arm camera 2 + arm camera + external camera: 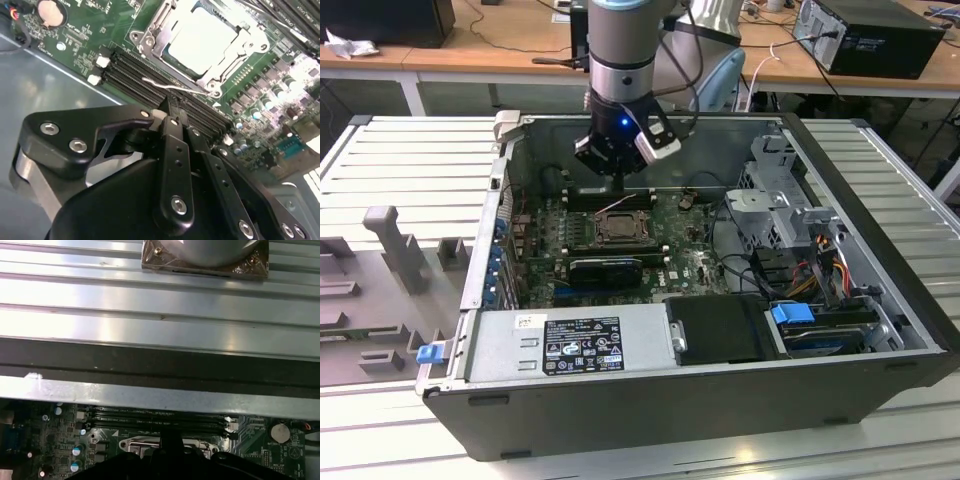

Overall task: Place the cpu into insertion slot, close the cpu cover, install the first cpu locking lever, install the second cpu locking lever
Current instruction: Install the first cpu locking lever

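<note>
claw (pixel 172 107) pointing down, fingers together

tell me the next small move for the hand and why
Probably ease the hand down onto the thin wire lever beside the insertion slot. The cpu already sits inside with the cpu cover lying over it, and the fingertips hover just short of that lever.

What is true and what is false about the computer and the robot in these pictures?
1. The pale chip lies flat on the green board. True.
2. The metal frame stands straight up, away from the chip. False: it lies flat around the chip.
3. The tool is outside the computer case. False: it hangs inside the open case, over the board near the chip.
4. A round silver battery sits on the board. True.
</note>
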